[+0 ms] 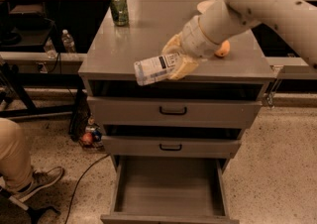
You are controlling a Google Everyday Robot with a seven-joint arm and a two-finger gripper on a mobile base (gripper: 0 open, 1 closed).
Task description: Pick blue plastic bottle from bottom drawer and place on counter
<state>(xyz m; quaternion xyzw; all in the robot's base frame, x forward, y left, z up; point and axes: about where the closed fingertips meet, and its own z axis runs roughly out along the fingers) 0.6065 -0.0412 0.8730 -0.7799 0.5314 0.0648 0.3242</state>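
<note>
Arm (257,0) a thick, smooth, off-white tube, broadening toward a rounded upper casing; white ringed collar at the wrist; pale yellow, padded fingers (187,67) on the gripper (176,59), over the counter (124,54) front edge.

Gripper (173,64): pale yellow-tan, just above frame centre, over the counter's 6 o'clock edge, clamped on the blue plastic bottle (150,70). Bottle is pale bluish clear, white label w/ dark print. Arm (257,0) runs off to 2 o'clock, off-white. Counter (124,44) plain grey, slight gloss. Green can (119,7) at its 11 o'clock, dark green w/ lighter markings. Orange fruit (223,48) at 3 o'clock of the gripper, bright orange. Drawer fronts (129,111) grey, handles (173,112) black. Bottom drawer (117,188) at 6 o'clock, plain grey inside. Floor (277,158) beige, speckled. Trousers (12,153) at 8 o'clock, tan; shoe (42,176) grey.
</note>
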